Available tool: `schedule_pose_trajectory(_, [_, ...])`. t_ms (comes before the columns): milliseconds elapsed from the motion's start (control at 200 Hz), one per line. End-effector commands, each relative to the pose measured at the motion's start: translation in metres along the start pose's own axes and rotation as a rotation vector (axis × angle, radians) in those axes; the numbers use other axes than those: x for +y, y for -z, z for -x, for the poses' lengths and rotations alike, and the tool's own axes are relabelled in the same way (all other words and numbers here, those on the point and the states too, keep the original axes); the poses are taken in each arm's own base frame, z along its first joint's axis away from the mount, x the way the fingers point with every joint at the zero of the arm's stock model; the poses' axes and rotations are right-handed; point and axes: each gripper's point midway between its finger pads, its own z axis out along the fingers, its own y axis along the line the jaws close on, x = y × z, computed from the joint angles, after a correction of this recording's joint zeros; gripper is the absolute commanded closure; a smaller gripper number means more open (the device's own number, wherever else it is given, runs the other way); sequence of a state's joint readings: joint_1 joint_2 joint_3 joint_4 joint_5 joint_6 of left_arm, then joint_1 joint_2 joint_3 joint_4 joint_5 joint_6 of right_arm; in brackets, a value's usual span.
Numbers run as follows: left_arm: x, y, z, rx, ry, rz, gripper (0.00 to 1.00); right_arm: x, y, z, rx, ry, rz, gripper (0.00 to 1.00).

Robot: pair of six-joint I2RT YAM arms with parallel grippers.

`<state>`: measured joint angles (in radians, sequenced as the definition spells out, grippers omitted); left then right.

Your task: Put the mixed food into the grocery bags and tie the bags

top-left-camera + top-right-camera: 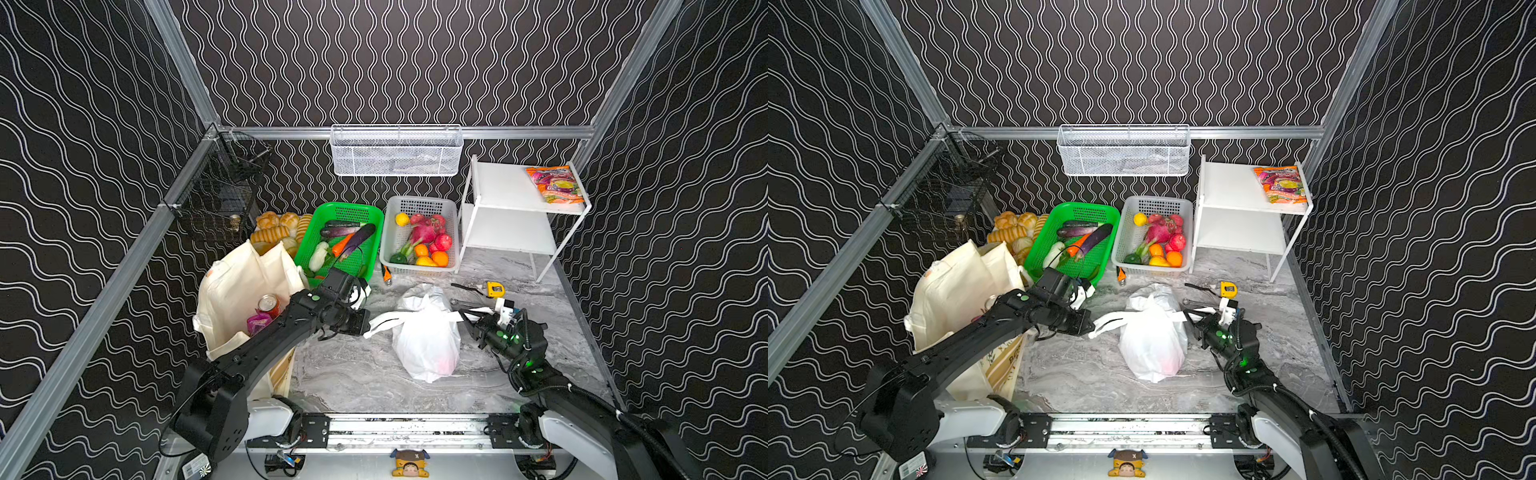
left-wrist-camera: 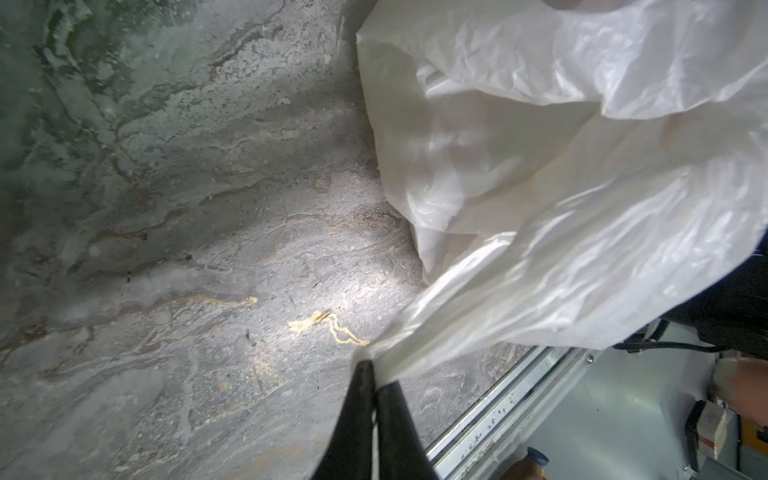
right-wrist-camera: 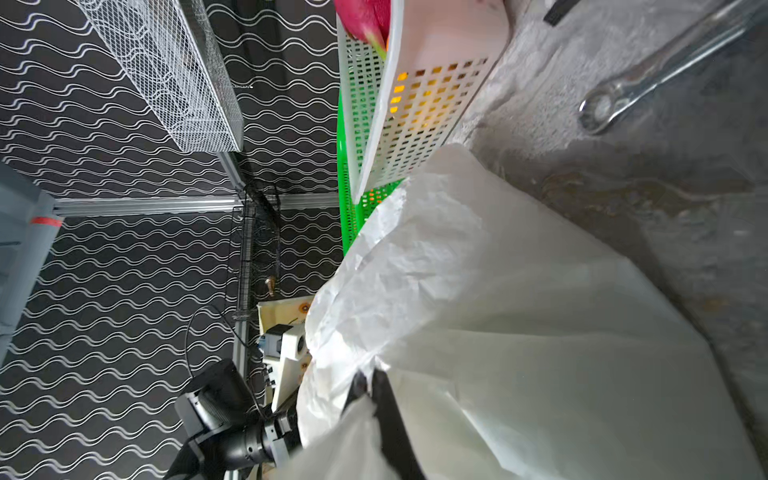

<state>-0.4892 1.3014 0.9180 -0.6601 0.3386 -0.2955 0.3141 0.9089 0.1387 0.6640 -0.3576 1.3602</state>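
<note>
plastic bag [image 1: 426, 345]: white and bulging, lying on the marble table [image 1: 357, 382] at lower centre of both top views, directly between the two claws.
left claw [image 2: 371, 368]: clenched, fingertips pinching the bag's loop handle [image 1: 384, 322], which stretches out leftward from the bag.
right claw [image 3: 368, 382]: clenched on crinkled film at the bag's right side, touching it.
tote [image 1: 237, 286]: cream, standing open left of centre behind the left arm; a red can [image 1: 269, 306] and a purple packet [image 1: 258, 323] sit inside.
green basket [image 1: 349, 204], white basket [image 1: 419, 205]: side by side at upper centre, holding produce, well apart from both claws.
</note>
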Motion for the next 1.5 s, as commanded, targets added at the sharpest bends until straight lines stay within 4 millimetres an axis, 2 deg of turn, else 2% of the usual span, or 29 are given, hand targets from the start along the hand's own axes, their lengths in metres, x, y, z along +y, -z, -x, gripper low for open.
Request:
schedule_pose_trajectory(0, [0.025, 0.004, -0.008, 0.015, 0.033, 0.144, 1.00, -0.044, 0.011, 0.023, -0.134, 0.062, -0.263, 1.00])
schedule_pose_trajectory(100, [0.045, 0.009, -0.016, 0.020, 0.068, 0.254, 1.00, -0.074, 0.028, 0.036, -0.217, 0.056, -0.391, 1.00])
schedule_pose_trajectory(180, [0.050, 0.010, -0.019, 0.019, 0.074, 0.276, 1.00, -0.082, 0.030, 0.036, -0.211, 0.050, -0.393, 1.00])
schedule_pose_trajectory(270, [0.045, 0.009, -0.015, 0.011, 0.068, 0.252, 1.00, -0.074, 0.023, 0.028, -0.152, 0.060, -0.349, 1.00])
schedule_pose_trajectory(350, [0.029, 0.008, -0.006, -0.010, 0.038, 0.170, 1.00, -0.055, 0.014, 0.020, -0.087, 0.103, -0.276, 1.00])
schedule_pose_trajectory(410, [0.016, 0.014, 0.004, -0.047, 0.025, 0.115, 1.00, -0.042, 0.010, 0.016, -0.049, 0.126, -0.240, 0.76])
schedule_pose_trajectory(420, [0.015, 0.015, 0.005, -0.052, 0.024, 0.109, 0.97, -0.041, 0.010, 0.016, -0.048, 0.129, -0.239, 0.69])
schedule_pose_trajectory(481, [0.001, 0.026, 0.017, -0.101, 0.005, 0.065, 0.76, -0.037, 0.013, 0.019, -0.059, 0.151, -0.264, 0.52])
schedule_pose_trajectory(526, [-0.006, 0.036, 0.026, -0.140, -0.007, 0.057, 0.61, -0.041, 0.019, 0.023, -0.084, 0.163, -0.317, 0.45])
schedule_pose_trajectory(561, [-0.013, 0.044, 0.033, -0.168, -0.024, 0.053, 0.54, -0.042, 0.025, 0.028, -0.115, 0.178, -0.352, 0.40])
schedule_pose_trajectory(656, [-0.037, 0.058, 0.049, -0.217, -0.111, 0.044, 0.43, -0.046, 0.043, 0.039, -0.186, 0.217, -0.445, 0.27])
schedule_pose_trajectory(751, [-0.071, 0.059, 0.063, -0.231, -0.230, 0.047, 0.39, -0.042, 0.057, 0.046, -0.241, 0.270, -0.479, 0.22])
schedule_pose_trajectory(836, [-0.105, 0.048, 0.070, -0.221, -0.346, 0.036, 0.37, -0.039, 0.069, 0.051, -0.288, 0.288, -0.498, 0.20])
schedule_pose_trajectory(996, [-0.136, 0.003, 0.073, -0.128, -0.481, 0.094, 0.26, -0.024, 0.081, 0.053, -0.317, 0.338, -0.483, 0.18])
schedule_pose_trajectory(1046, [-0.142, -0.012, 0.073, -0.105, -0.511, 0.108, 0.15, -0.021, 0.082, 0.053, -0.312, 0.353, -0.477, 0.18])
schedule_pose_trajectory(1111, [-0.151, -0.021, 0.077, -0.100, -0.538, 0.104, 0.02, -0.016, 0.081, 0.050, -0.295, 0.372, -0.467, 0.18])
schedule_pose_trajectory(1211, [-0.154, -0.036, 0.083, -0.080, -0.562, 0.110, 0.01, -0.014, 0.080, 0.046, -0.264, 0.379, -0.469, 0.18])
schedule_pose_trajectory(1326, [-0.146, -0.053, 0.085, -0.023, -0.596, 0.166, 0.01, -0.014, 0.077, 0.042, -0.232, 0.384, -0.461, 0.17])
schedule_pose_trajectory(1397, [-0.145, -0.063, 0.082, 0.015, -0.617, 0.169, 0.01, -0.012, 0.074, 0.040, -0.216, 0.391, -0.445, 0.18])
schedule_pose_trajectory(1497, [-0.153, -0.074, 0.071, 0.084, -0.635, 0.102, 0.01, -0.010, 0.071, 0.037, -0.194, 0.403, -0.427, 0.18])
